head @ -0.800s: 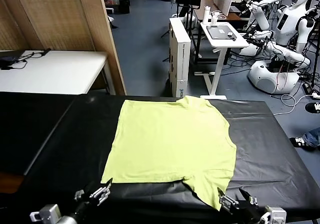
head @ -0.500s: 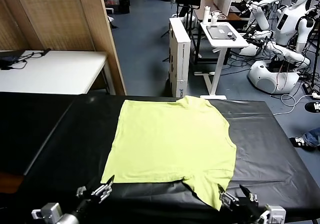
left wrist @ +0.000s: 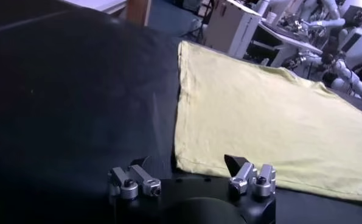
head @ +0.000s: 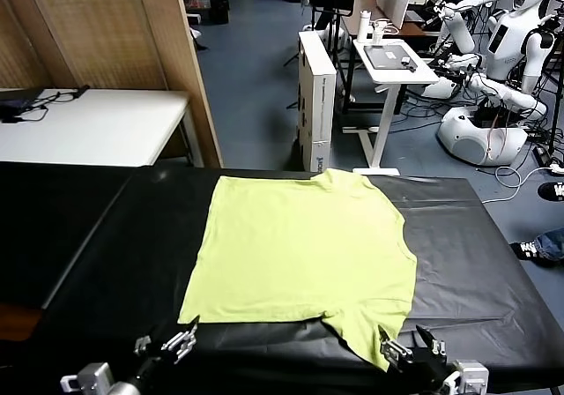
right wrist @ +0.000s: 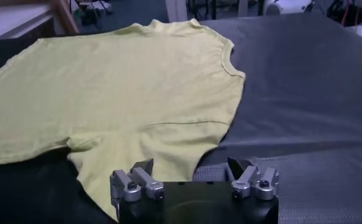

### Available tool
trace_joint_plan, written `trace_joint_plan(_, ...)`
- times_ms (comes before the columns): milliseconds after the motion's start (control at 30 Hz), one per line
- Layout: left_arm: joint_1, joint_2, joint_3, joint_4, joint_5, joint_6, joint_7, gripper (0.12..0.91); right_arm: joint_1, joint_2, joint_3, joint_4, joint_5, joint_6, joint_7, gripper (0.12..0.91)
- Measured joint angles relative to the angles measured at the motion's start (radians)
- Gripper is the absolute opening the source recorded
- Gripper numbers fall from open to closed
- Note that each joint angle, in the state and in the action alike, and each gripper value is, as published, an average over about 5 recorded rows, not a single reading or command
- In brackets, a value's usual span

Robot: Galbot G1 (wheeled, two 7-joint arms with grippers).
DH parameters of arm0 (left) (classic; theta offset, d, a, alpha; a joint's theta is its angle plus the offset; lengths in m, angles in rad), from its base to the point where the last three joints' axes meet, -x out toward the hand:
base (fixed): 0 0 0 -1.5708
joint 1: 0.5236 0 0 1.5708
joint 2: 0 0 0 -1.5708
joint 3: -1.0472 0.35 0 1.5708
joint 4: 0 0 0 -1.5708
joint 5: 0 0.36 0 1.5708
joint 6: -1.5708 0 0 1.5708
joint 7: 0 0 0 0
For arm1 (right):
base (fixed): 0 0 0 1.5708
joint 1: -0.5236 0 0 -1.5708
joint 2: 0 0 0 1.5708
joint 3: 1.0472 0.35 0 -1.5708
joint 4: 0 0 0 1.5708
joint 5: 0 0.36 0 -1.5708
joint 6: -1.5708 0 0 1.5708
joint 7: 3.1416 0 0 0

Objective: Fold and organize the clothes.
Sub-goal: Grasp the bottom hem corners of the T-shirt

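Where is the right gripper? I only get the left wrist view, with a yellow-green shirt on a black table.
Observer: The right gripper is open at the black-covered table's near edge, holding nothing.
Operator: What's in front of it?
Observer: A short sleeve of the lime-green soft fabric T-shirt, pointing toward the robot.
Operator: Which way is the neck hole?
Observer: The neck opening faces the robot's right.

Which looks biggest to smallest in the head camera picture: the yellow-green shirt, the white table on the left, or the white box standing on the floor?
1. T-shirt, clearly largest.
2. White table.
3. White box, smallest.
The table and box stand farther away than the shirt, so their real sizes may differ.
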State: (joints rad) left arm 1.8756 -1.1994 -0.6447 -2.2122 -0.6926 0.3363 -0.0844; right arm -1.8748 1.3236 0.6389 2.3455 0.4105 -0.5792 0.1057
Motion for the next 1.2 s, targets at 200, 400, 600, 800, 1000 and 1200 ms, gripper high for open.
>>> trace_joint_plan(200,0.007,-0.001,0.001,0.001,-0.005,-0.003,-0.001,0.669,0.005,0.0,-0.005,-0.011,0.0,-0.002,-0.005,0.77)
trace_joint_plan(400,0.008,-0.001,0.002,0.005,-0.01,-0.003,-0.001,0.505,0.009,0.0,-0.008,-0.023,0.0,-0.002,-0.008,0.64)
trace_joint_plan(600,0.0,-0.002,0.008,0.016,-0.015,0.0,-0.001,0.279,0.009,0.001,-0.008,-0.026,0.0,-0.001,-0.01,0.392)
trace_joint_plan(800,-0.001,-0.003,0.013,0.016,-0.017,0.002,-0.003,0.143,0.006,0.001,-0.006,-0.021,0.0,0.001,-0.011,0.158)
trace_joint_plan(1000,0.02,0.002,0.001,-0.005,-0.037,0.004,-0.018,0.146,-0.02,0.0,0.004,0.014,0.01,-0.038,0.003,0.14)
trace_joint_plan(1200,0.083,0.022,-0.038,-0.06,-0.053,-0.005,-0.025,0.146,-0.081,-0.008,0.019,0.086,0.019,-0.118,0.027,0.14)
